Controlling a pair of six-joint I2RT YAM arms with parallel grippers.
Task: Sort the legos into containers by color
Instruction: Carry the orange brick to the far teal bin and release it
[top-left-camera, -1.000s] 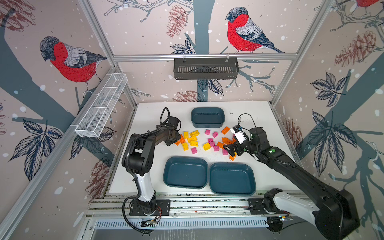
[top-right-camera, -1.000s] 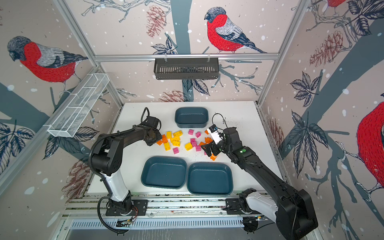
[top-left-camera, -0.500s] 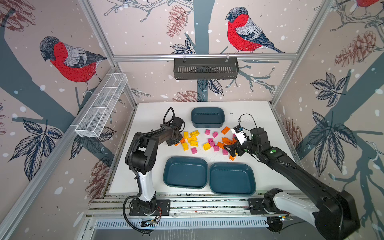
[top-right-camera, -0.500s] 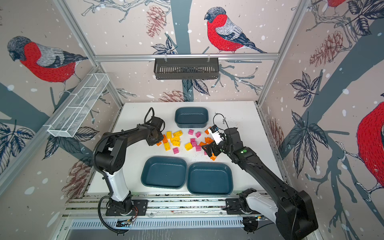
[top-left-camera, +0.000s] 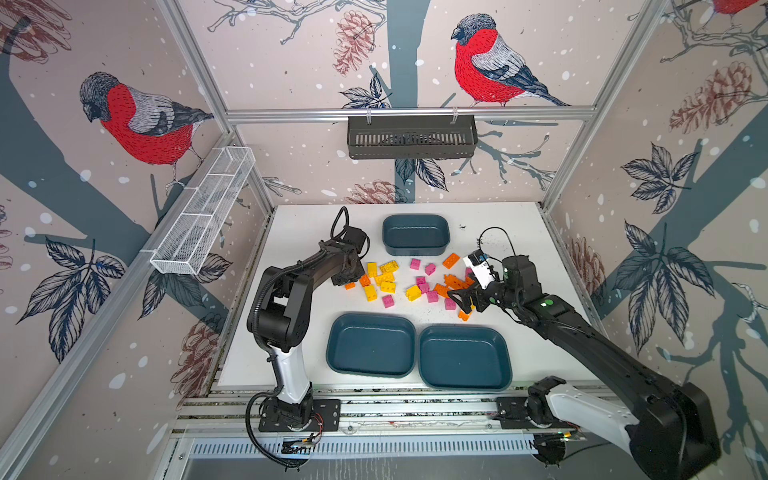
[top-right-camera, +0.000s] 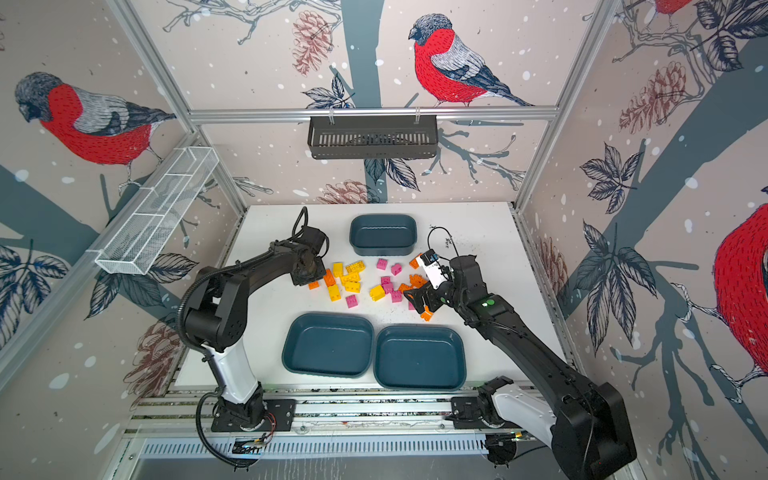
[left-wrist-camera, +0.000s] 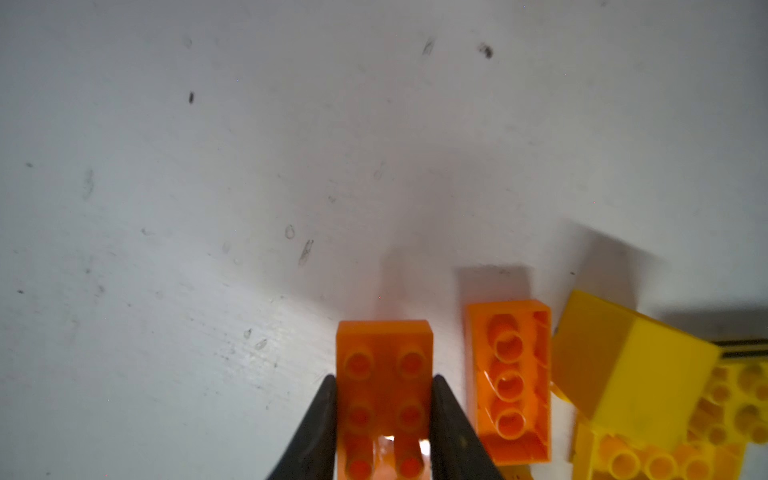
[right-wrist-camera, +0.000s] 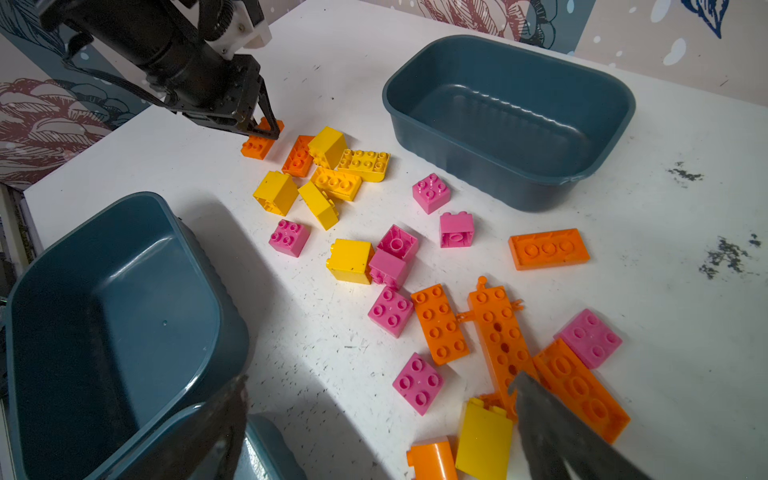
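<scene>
At the left edge of the legos (top-left-camera: 411, 292), my left claw (left-wrist-camera: 384, 377) has just pinched an orange lego (left-wrist-camera: 384, 345), so sorting can start; my right claw (top-left-camera: 460, 302) hangs spread

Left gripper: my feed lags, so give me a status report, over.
Left gripper shut on orange brick. Right gripper open, empty. All three tubs empty. Second brick lies close alongside the held one.

bricks (top-left-camera: 388, 286): orange, yellow, pink | tubs (top-left-camera: 415, 250): dark teal | table (top-left-camera: 511, 220): white, dark-flecked | walls (top-left-camera: 291, 54): pale pink, red-breasted birds, pinecones, blue-grey branches | far basket (top-left-camera: 411, 137): black | left mesh basket (top-left-camera: 203, 216): white
</scene>
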